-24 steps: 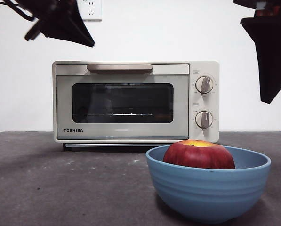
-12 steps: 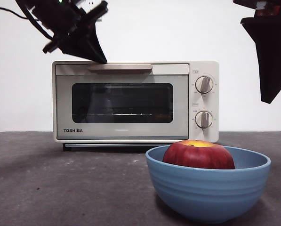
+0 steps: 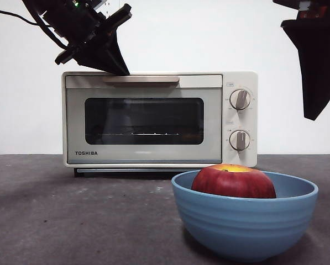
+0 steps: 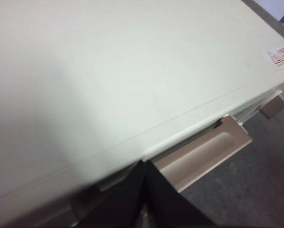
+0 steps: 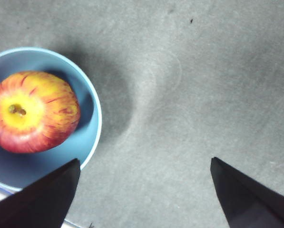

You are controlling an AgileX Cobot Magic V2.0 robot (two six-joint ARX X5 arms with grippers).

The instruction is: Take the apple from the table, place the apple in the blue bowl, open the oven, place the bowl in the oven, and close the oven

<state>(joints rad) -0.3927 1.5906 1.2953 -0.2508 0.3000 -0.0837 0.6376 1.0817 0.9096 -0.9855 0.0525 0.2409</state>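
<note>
The dark-red apple (image 3: pixel 234 181) (image 5: pixel 32 111) lies inside the blue bowl (image 3: pixel 245 221) (image 5: pixel 95 111), which stands on the table near the front right. Behind it the cream Toshiba oven (image 3: pixel 76 127) (image 4: pixel 132 71) has its door closed. My left gripper (image 3: pixel 120 69) (image 4: pixel 144 166) is shut with nothing in it, its tip at the oven's top front edge, over the left end of the beige handle (image 3: pixel 148 79) (image 4: pixel 203 154). My right gripper (image 3: pixel 314 113) (image 5: pixel 144 161) hangs open high at the right, above bare table beside the bowl.
The dark grey table (image 3: pixel 71 221) (image 5: pixel 203 71) stretches in front of the oven and to the left of the bowl. Two round knobs (image 3: pixel 240 99) sit on the oven's right side. A white wall with a socket (image 3: pixel 106 11) stands behind.
My left gripper has come down and to the right, from the top left corner to the left end of the oven's handle. The right arm, bowl and apple have not moved.
</note>
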